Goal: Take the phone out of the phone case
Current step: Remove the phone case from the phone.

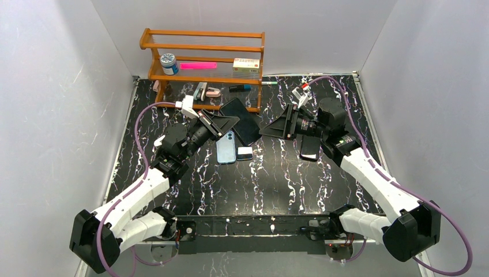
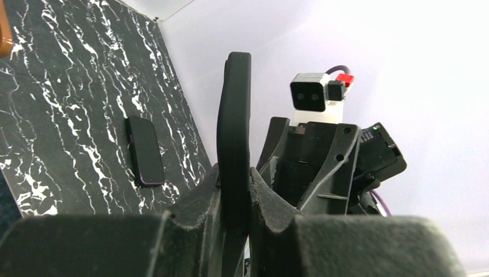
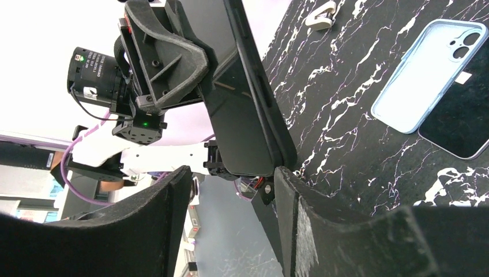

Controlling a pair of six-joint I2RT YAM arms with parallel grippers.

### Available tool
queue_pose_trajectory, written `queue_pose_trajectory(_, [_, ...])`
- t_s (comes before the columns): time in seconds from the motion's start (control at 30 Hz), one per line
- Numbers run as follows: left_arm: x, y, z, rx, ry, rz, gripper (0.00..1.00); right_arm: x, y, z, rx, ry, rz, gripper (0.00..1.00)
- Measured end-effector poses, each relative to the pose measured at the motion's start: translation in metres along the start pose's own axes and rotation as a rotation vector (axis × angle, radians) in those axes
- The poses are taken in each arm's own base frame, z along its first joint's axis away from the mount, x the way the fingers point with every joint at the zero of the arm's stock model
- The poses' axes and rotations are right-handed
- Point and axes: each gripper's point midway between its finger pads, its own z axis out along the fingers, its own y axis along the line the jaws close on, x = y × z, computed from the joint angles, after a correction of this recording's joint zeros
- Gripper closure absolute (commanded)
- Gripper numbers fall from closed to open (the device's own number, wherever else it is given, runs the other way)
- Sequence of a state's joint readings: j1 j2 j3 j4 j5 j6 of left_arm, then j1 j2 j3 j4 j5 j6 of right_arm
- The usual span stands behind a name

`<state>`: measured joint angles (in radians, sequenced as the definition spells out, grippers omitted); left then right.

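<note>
While the left gripper [image 2: 234, 184] was clamped down hard on one edge of the black phone [image 2: 233, 115], the slab stuck straight up out of its fingers, edge-on to the left wrist cam and lifted off the table [image 1: 259, 184]. Honestly couldn't tell where the case ended and the phone started, it all read as one dark slab. The right gripper [image 3: 232, 173] sat facing it with its fingers spread wide, and the phone's free end poked in between them, its corner right up against one finger [image 3: 288, 190]; whether it actually touched, no idea. Down on the marble-look tabletop, just below the held phone in the top view, a light blue phone case [image 1: 226, 147] lay flat with its camera cutout showing, and a small white and black thing [image 1: 244, 153] sat right beside it. A second dark phone [image 1: 309, 148] lay flat near the right arm's wrist. Further back, a wooden shelf [image 1: 202, 63] with assorted bits on it stood against the rear wall.
</note>
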<state>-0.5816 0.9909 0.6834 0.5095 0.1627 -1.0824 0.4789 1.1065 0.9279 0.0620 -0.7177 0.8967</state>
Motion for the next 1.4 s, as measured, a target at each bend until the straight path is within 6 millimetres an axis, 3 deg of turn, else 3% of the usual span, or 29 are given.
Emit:
queue_pose_trajectory(0.67, [-0.010,-0.018,0.000,0.073,-0.034,-0.048,1.00,-0.006,0.007,0.004,-0.054,0.000,0.002,0.45])
queue_pose_trajectory(1.4, [-0.003,0.000,0.000,0.024,-0.017,-0.004,1.00,0.001,-0.002,0.005,-0.030,0.031,0.018,0.44])
